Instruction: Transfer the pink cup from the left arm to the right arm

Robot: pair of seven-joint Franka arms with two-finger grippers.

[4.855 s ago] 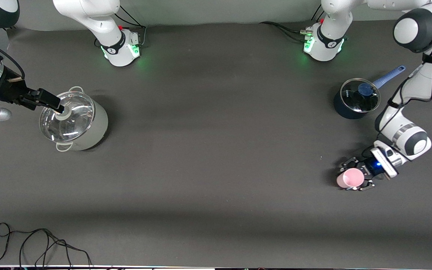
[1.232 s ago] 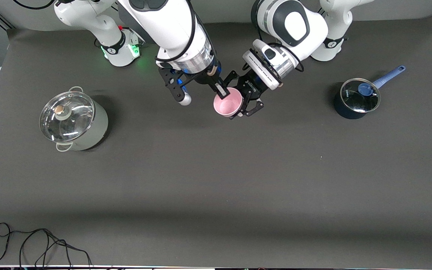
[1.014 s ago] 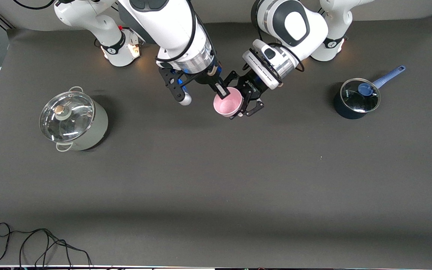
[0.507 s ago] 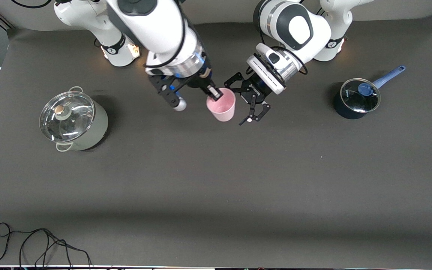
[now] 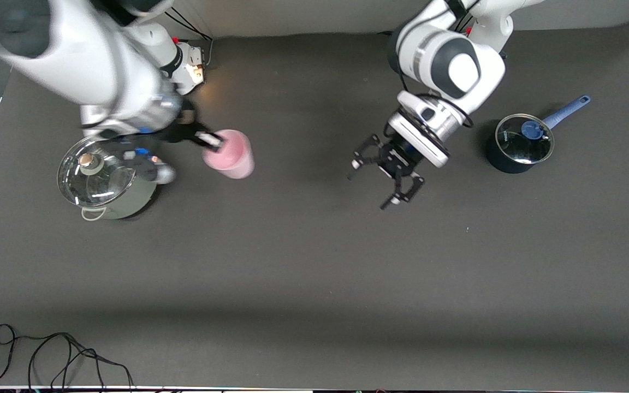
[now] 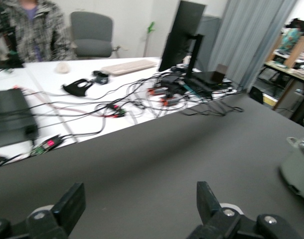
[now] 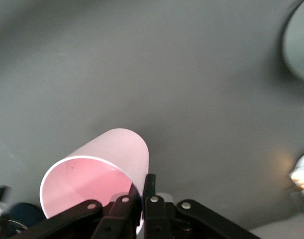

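- The worktop point(image 5: 314, 262) is a dark mat; a steel pot point(image 5: 108, 177) with a glass lid stands at the right arm's end, and a dark saucepan point(image 5: 517, 143) with a blue handle stands at the left arm's end.
- The right arm's tool point(image 5: 211, 141) hangs over the mat just beside the steel pot, its slim fingers pinched together on the rim of the pink cup point(image 5: 230, 154), one finger inside and one outside.
- The pink cup is off the worktop, tilted, its mouth turned toward that arm's wrist camera point(image 7: 94, 181).
- The left arm's tool point(image 5: 388, 176) is over the bare mat near the saucepan, well apart from the cup, its claw fingers spread wide and empty.
- Judgement: the handover looks made, with only the right arm carrying the cup. The next move calls for keeping the thin rim pinch firm, since a tilted cup could slip.
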